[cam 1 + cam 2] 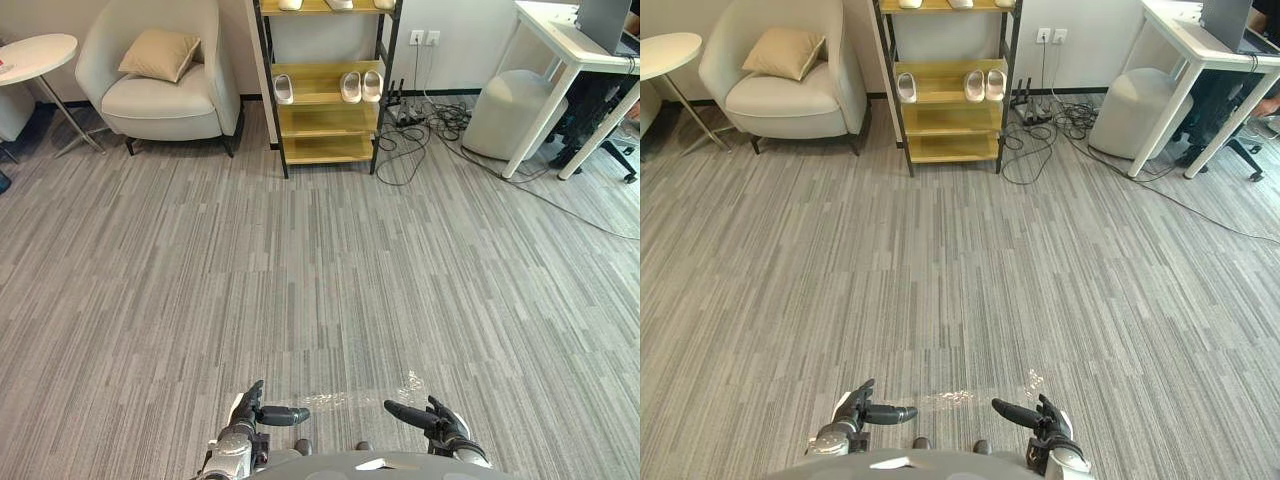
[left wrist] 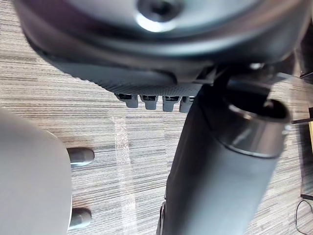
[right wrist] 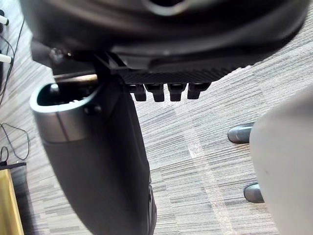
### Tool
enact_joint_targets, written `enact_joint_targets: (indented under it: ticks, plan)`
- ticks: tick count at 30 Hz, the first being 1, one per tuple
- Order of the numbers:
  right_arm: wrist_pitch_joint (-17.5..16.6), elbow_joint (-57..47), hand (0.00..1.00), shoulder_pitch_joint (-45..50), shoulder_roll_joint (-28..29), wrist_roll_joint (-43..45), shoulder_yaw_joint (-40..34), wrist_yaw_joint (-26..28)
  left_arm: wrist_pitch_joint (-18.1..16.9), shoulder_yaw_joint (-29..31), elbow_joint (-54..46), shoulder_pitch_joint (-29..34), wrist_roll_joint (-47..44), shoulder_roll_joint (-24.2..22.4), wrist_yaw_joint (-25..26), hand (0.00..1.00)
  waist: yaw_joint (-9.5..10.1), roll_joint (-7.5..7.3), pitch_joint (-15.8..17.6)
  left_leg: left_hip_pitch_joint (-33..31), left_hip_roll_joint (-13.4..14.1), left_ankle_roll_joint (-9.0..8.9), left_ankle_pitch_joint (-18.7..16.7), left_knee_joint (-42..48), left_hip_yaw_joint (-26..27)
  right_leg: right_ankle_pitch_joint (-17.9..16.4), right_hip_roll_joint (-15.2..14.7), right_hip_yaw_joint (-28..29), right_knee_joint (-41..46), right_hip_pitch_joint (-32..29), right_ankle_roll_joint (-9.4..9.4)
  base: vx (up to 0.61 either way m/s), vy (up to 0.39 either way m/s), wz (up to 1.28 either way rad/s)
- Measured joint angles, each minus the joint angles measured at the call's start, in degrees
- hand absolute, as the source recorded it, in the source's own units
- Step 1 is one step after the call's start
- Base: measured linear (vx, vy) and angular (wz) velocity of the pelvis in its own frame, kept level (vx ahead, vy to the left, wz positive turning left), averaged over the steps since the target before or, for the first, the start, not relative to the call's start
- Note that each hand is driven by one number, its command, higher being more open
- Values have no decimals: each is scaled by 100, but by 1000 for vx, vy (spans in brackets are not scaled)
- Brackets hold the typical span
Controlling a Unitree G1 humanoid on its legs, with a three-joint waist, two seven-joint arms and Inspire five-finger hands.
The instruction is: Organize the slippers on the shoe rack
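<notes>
A wooden shoe rack (image 1: 325, 120) with a black frame stands against the far wall, well away from me. On its middle shelf a single white slipper (image 1: 284, 89) lies at the left and a pair of white slippers (image 1: 360, 86) at the right. More pale slippers (image 1: 340, 4) sit on the top shelf, cut off by the view's edge. My left hand (image 1: 250, 410) and right hand (image 1: 437, 420) hang low in front of me over the carpet. Both are open and hold nothing, with the thumbs (image 2: 220, 186) (image 3: 98, 161) pointing inward.
A beige armchair (image 1: 165, 90) with a cushion stands left of the rack, and a round white side table (image 1: 35, 50) further left. Right of the rack lie tangled cables (image 1: 420, 130), then a grey pouf (image 1: 510, 115) and a white desk (image 1: 575, 50). Grey carpet (image 1: 320, 270) stretches between me and the rack.
</notes>
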Motion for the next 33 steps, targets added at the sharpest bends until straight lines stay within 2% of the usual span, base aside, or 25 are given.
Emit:
enact_joint_targets:
  ticks: [29,30,31,33]
  plan:
    - [5,-12,100,-13,17,-57,67,10,0,3,7,-6,-120,40,-5,100,-4,-64,22,-31,4,-11,-10,-23,-68,-7,8,-106,-82,41,-8,0,0,0]
    - [5,-24,100,-14,25,-57,82,10,0,2,1,-11,-125,54,-5,100,-8,-81,34,-70,4,-18,-31,18,-75,-19,7,-118,-80,15,-28,-6,-14,6]
    - [0,-67,100,-22,24,-55,172,11,2,3,-5,-40,-177,86,-4,100,-13,-116,65,-249,22,-52,-187,285,-84,-111,14,-137,72,-83,-126,-9,-22,6]
    - [-4,-96,100,-24,15,-42,182,24,4,9,-44,-68,-199,108,3,100,-14,-115,85,-496,95,-86,-507,867,-82,-378,50,-150,477,-252,-179,2,-18,1]
